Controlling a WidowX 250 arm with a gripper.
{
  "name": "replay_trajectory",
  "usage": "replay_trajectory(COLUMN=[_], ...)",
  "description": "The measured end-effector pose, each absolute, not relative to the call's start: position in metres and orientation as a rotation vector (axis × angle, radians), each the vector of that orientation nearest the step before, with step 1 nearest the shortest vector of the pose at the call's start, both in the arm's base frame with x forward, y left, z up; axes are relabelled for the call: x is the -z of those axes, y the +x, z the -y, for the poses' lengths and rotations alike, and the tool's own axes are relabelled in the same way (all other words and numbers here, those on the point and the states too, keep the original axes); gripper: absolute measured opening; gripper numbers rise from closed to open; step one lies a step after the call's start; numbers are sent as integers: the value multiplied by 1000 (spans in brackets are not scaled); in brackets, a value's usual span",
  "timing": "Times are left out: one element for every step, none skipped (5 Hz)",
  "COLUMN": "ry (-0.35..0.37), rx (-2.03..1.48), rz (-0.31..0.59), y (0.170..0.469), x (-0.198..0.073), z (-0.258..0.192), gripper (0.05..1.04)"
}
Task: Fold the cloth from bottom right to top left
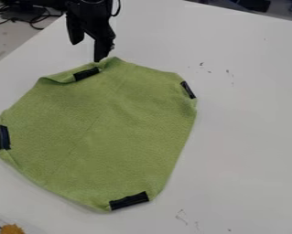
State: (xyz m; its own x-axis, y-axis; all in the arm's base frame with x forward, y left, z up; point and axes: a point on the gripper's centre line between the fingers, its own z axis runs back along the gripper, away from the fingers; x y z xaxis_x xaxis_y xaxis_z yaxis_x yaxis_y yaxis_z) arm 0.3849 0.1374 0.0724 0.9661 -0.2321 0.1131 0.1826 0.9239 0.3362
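A green cloth (105, 132) lies spread on the white table, its corners turned in and each marked by a dark strip. One strip (129, 200) is at the bottom edge, another (2, 137) at the far left. A third strip (188, 89) sits at the upper right and the last (86, 74) near the top edge, where the cloth is slightly rumpled. My black gripper (87, 52) hangs at the upper left, just beyond that top edge, with its fingers apart and nothing visible between them. Whether a fingertip touches the cloth, I cannot tell.
The white table (246, 119) extends around the cloth and bears a few small dark marks at the right and bottom. Black cables (33, 20) lie beyond its upper-left edge. An orange-yellow object (12, 229) shows in the bottom-left corner.
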Motion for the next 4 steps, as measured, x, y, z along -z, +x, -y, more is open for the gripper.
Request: replay_trajectory(ry=[316, 300, 320, 298], rx=[214, 187, 87, 4], rz=[119, 105, 160, 154], y=[381, 361, 335, 305], x=[-57, -41, -56, -68], z=[-136, -130, -121, -89], gripper=[1001, 1001, 1001, 1001])
